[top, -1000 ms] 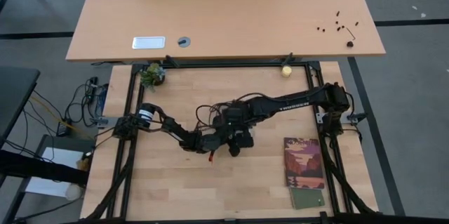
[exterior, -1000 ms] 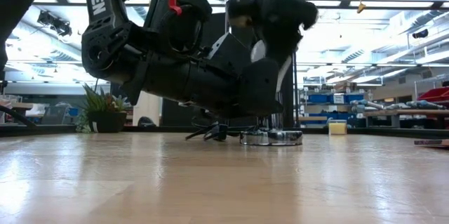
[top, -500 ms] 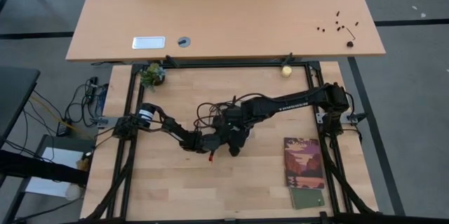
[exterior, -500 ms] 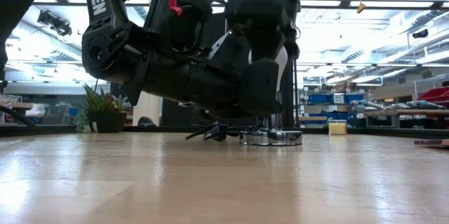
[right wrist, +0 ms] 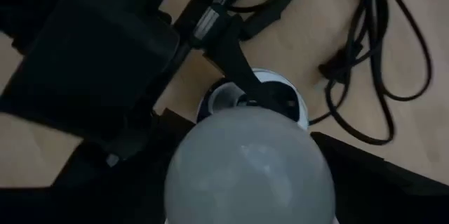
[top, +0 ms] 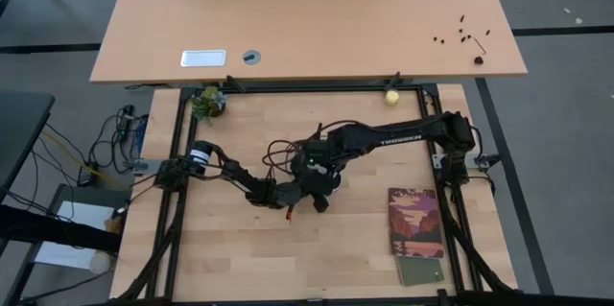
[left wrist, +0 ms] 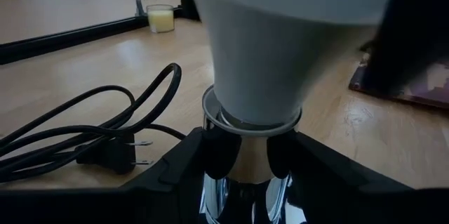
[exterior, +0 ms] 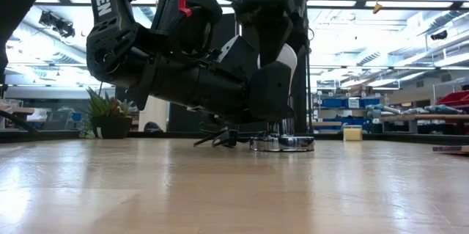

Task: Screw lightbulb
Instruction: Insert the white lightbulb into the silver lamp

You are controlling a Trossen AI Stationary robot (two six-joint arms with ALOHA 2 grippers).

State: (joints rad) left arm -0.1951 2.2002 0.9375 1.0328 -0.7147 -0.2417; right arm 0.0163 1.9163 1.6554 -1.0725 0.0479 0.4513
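Observation:
The white lightbulb stands upright in a silver socket on the table's middle. My left gripper reaches in low from the table's left and is shut on that socket. My right gripper hangs over the bulb pointing down. It is open, with a dark finger on either side of the bulb's dome, and I see no touch. In the low view the bulb shows between dark gripper parts, above the socket's round base. My left gripper pinches the socket's silver neck, just under the bulb, between its two fingers. The fingers come in nearly level from the table's left. The socket stands upright with its round base on the table.
The socket's black cord and plug lie looped on the wood beyond the socket. A booklet and a small green card lie at the near right. A yellowish cup and a small plant sit at the far edge.
My right gripper has rolled about the bulb's upright line and risen a little over it. The lightbulb, the socket and my left gripper have stayed where they were.

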